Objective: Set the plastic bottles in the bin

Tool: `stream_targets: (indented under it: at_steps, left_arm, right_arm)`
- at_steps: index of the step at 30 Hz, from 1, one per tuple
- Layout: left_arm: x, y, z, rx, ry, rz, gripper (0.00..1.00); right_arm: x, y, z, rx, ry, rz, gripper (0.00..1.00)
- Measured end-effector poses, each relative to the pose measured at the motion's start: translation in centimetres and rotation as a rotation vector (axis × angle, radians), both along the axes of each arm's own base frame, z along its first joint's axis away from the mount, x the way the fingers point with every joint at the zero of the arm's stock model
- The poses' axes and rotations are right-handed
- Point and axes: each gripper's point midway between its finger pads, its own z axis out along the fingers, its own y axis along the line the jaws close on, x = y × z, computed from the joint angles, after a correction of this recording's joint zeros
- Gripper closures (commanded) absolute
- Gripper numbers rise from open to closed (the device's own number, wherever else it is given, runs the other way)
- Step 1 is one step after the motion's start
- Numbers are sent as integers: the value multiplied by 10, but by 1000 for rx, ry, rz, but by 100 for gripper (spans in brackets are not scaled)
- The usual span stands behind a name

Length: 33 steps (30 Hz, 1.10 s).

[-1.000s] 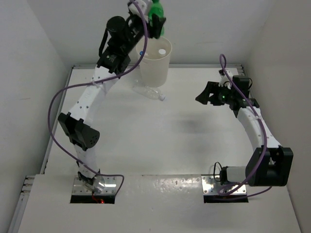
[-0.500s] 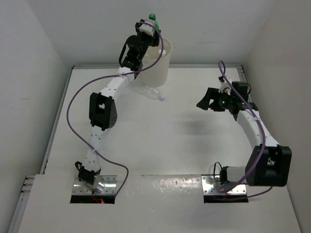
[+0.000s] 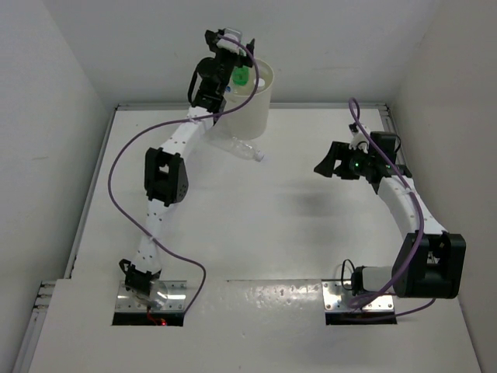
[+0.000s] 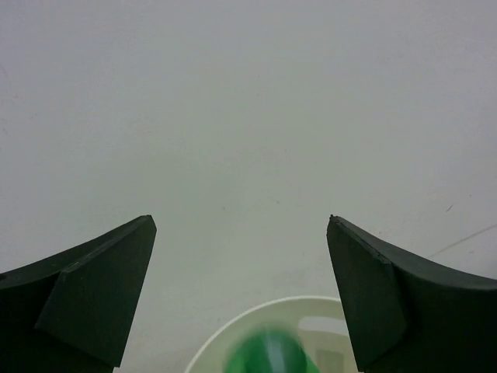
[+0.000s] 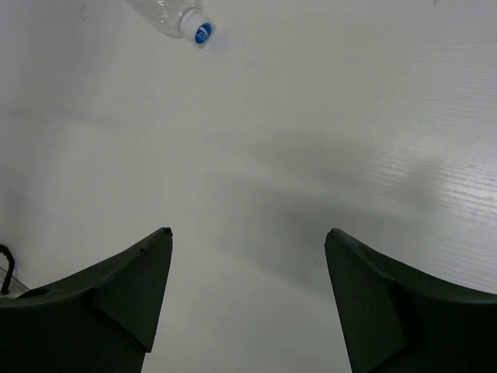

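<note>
The cream-white bin (image 3: 250, 105) stands at the back of the table. My left gripper (image 3: 231, 56) hangs over its left rim, open and holding nothing. A green bottle (image 3: 241, 76) is in the bin's mouth, free of the jaws. In the left wrist view it is a green blur (image 4: 268, 353) below the open gripper (image 4: 241, 221), inside the bin's rim (image 4: 225, 336). A clear bottle (image 3: 241, 146) lies on its side in front of the bin; the right wrist view shows its blue-capped end (image 5: 182, 19). My right gripper (image 3: 326, 161) hovers open at mid-right, well away from it.
A whitish object (image 3: 260, 81) lies inside the bin beside the green bottle. White walls close the table at the back and both sides. The right wrist view shows bare white tabletop (image 5: 311, 140) beneath the open gripper (image 5: 248, 233).
The left arm stretched out over the bin, then its jaws opened and the green bottle dropped from them into the bin's mouth. The right arm sank slightly.
</note>
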Motion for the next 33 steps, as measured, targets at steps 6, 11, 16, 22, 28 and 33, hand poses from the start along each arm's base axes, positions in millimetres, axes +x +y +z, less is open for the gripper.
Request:
stream_targets:
  at_steps: [6,11,16,22,28,33]
  left_arm:
    - [-17,1,9,50,62,-48,1]
    - [-80,9,33,197,153,-237,24]
    - [-184,5,57,554,114,-438,32]
    - [-281,-47,-6,989,73,-611,35]
    - [-290,-77,-155,1404,255,-708,29]
    - [-279,-76,-244,1773,358,-744,23]
  right_arm:
    - [0,1,1,4,-2,2,22]
    - [0,2,2,5,-9,9,22]
    - [-9,2,3,-3,-21,18,22]
    - [-11,3,3,-15,-34,36,22]
    - [-12,2,3,-20,-34,41,22]
    - [-16,2,-1,-26,-17,50,22]
